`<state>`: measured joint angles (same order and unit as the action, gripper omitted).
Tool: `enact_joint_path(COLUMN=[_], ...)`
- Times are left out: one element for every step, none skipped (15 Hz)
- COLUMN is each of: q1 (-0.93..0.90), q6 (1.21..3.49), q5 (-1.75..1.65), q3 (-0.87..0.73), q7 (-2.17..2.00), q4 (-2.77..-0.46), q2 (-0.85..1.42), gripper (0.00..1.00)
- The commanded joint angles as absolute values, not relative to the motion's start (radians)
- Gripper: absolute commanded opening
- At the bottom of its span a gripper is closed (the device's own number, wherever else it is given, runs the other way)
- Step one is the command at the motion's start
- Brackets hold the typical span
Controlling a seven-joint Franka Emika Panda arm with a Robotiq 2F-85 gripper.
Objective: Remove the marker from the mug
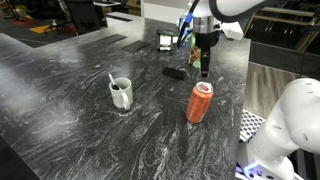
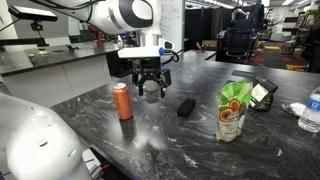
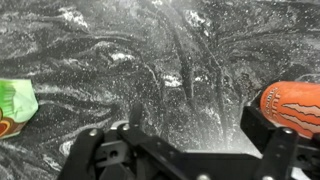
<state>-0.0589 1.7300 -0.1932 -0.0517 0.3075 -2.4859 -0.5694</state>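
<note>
wrist view is taken up by the grey marbled table [image 3: 160,60]; an orange can [image 3: 292,105] is seen at its right edge and a green bag [image 3: 14,106] at its left. in an exterior view a black block [image 1: 174,72] is found lying flat just beside the gripper [image 1: 203,68], and the can is stood upright, nearer the camera than the gripper. in an exterior view the block is laid between the can and the bag [image 2: 233,110]. the mug [image 1: 120,95] is set well apart from the gripper, across the table; the marker [image 1: 122,88] is made out as a thin white stick [image 1: 113,80] leaned on the rim, its lower end a dark stub inside it. the gripper is hung above the table with its jaws spread wide; nothing is held or touched.
</note>
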Motion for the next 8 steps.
enact_joint_path(q1=[-0.081,-0.084,-0.088,-0.091,-0.095,-0.102,-0.115,-0.127], q6=[1.839,1.883,1.93,1.971,2.008,2.034,2.063,2.088], q5=[-0.274,-0.292,-0.294,-0.29,-0.273,-0.249,-0.22,-0.194], q3=[-0.023,-0.024,-0.037,-0.048,-0.062,-0.081,-0.104,-0.125], q7=[0.339,0.339,0.354,0.368,0.394,0.428,0.485,0.538], q4=[-2.475,-2.478,-2.479,-2.479,-2.478,-2.474,-2.472,-2.469], q2=[-0.543,-0.543,-0.544,-0.541,-0.537,-0.53,-0.524,-0.514], gripper=[1.0,1.0,1.0,1.0,1.0,1.0,1.0,1.0])
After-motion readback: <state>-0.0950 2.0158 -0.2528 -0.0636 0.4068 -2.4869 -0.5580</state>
